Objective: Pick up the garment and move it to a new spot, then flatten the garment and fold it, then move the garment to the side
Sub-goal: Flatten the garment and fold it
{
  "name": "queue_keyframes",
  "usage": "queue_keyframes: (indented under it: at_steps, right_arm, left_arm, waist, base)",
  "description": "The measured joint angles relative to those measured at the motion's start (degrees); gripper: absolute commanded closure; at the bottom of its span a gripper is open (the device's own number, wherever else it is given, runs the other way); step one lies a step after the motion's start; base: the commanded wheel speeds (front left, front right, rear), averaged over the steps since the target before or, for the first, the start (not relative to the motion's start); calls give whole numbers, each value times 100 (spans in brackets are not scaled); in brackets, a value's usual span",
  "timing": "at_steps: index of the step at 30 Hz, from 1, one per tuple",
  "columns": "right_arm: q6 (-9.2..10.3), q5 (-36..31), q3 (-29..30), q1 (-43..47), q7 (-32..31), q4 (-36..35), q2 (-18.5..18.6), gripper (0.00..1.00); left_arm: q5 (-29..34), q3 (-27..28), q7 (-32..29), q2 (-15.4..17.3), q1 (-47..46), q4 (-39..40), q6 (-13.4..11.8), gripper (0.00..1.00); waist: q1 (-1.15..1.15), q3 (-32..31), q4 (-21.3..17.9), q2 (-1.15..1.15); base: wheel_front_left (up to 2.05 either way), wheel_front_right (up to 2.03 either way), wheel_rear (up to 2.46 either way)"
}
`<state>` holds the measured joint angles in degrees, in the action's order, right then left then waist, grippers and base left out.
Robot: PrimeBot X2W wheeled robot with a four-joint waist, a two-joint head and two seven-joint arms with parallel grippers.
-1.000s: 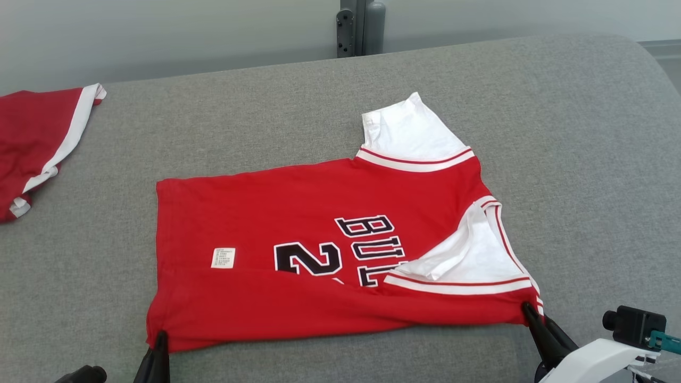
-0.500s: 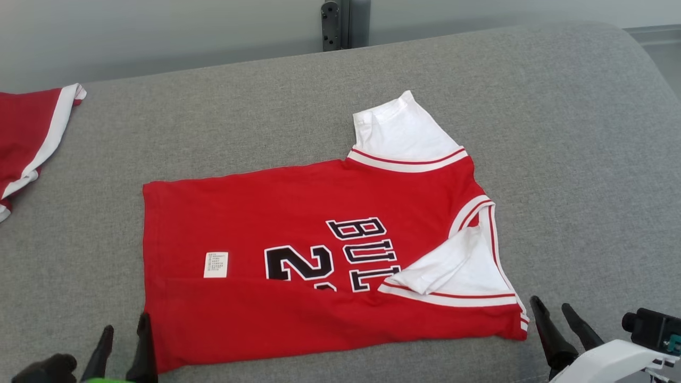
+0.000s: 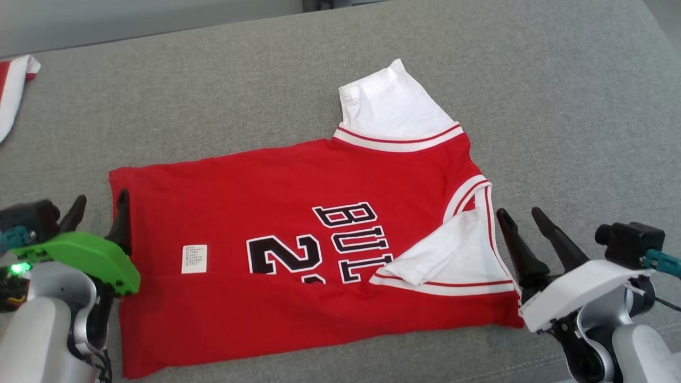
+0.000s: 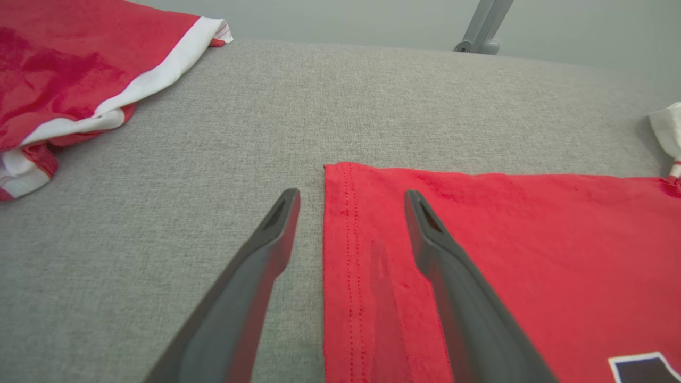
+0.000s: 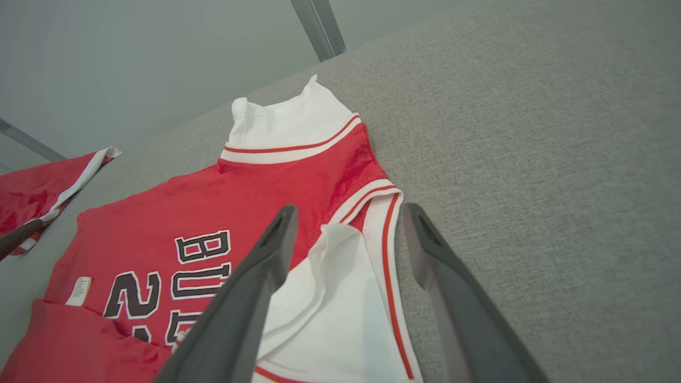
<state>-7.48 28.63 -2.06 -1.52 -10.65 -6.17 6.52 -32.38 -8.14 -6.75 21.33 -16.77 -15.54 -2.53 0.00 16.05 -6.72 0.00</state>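
The garment (image 3: 298, 175) is a red jersey with white sleeves and black lettering, lying flat on the grey padded surface (image 3: 558, 80) with its near strip folded up over the front. My left gripper (image 3: 101, 198) stands open at the jersey's left hem, holding nothing. In the left wrist view the gripper (image 4: 351, 196) straddles the hem edge of the garment (image 4: 505, 239), one finger over cloth, the other over bare surface. My right gripper (image 3: 520, 213) is open beside the collar end. In the right wrist view the gripper (image 5: 349, 208) frames the white sleeve and trim of the garment (image 5: 159, 213).
A second red and white garment (image 3: 13, 90) lies at the far left, also in the left wrist view (image 4: 64, 80) and the right wrist view (image 5: 42, 186). A grey metal post (image 4: 481, 26) rises behind the surface. Bare grey surface spreads right of the jersey.
Both grippers went from shut on the jersey's near corners to open, letting the cloth go. They have moved farther up along its two ends. The head camera has tilted down.
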Motion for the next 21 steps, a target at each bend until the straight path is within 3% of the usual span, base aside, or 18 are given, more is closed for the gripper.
queue_keyframes:
  at_steps: [5,12,16,19,21]
  right_arm:
    - [-1,71,-355,-437,96,160,143,0]
    - [0,162,-541,-735,216,333,336,0]
    - [0,160,-644,-946,207,363,467,0]
    - [0,130,-761,-1206,123,398,569,0]
    - [-1,53,-828,-1444,67,455,664,0]
  left_arm:
    - [130,-149,-277,130,-690,-711,51,0]
    - [280,-298,-216,204,-1140,-1276,147,0]
    - [336,-375,-224,202,-1350,-1496,159,27]
    - [383,-447,-245,199,-1496,-1648,179,76]
    - [381,-475,-250,170,-1568,-1685,205,100]
  waist:
    - [0,286,-112,0]
    - [0,559,-248,0]
    - [0,619,-241,0]
    - [0,653,-215,0]
    - [0,672,-190,0]
  base:
    - [0,0,0]
    - [0,0,0]
    - [0,0,0]
    - [0,0,0]
    - [0,0,0]
